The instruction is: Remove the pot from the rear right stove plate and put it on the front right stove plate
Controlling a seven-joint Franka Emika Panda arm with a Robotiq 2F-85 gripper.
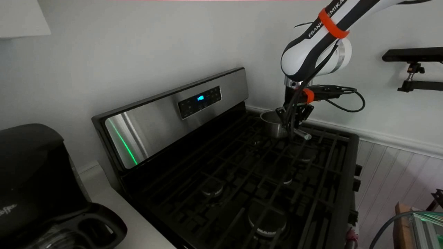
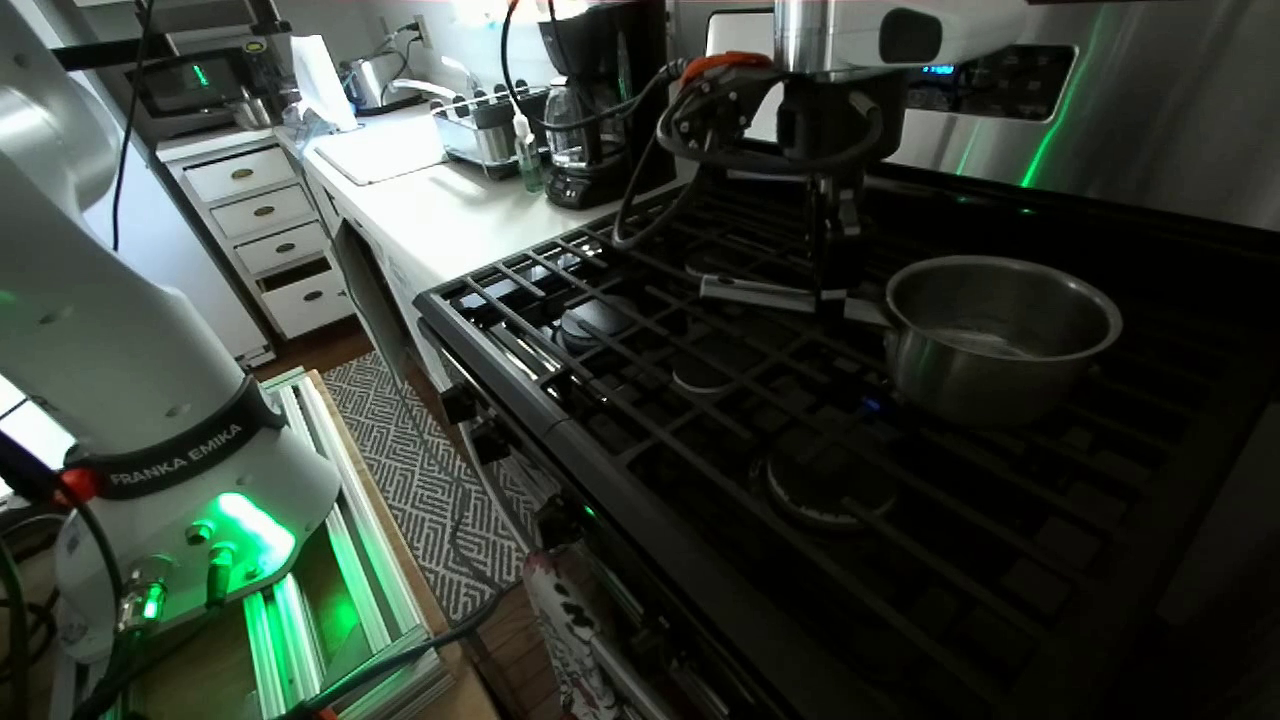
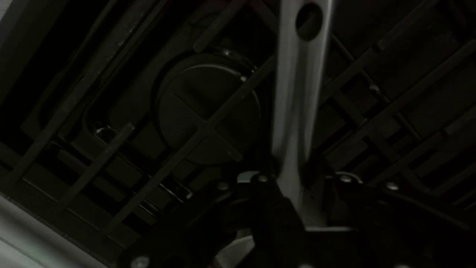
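Observation:
The silver pot (image 1: 272, 127) stands over the rear right stove plate (image 2: 1090, 450) and looks level in an exterior view (image 2: 1000, 370). Whether its bottom touches the grate cannot be told. Its handle points toward the stove's front left corner. My gripper (image 2: 830, 290) points down with its fingers around the handle, and also shows in an exterior view (image 1: 292, 131). In the wrist view the handle (image 3: 299, 93) runs between the fingertips (image 3: 293, 175), which look pressed on both sides of it. The front right stove plate (image 2: 830, 485) has nothing on it; its round burner also shows in the wrist view (image 3: 208, 115).
The steel back panel (image 1: 155, 121) rises behind the pot. A wall (image 1: 391, 135) borders the stove's right side. More burners (image 1: 266, 219) lie on the left side. A coffee maker (image 1: 34, 173) stands on the counter. A cloth (image 2: 570, 620) hangs at the stove's front.

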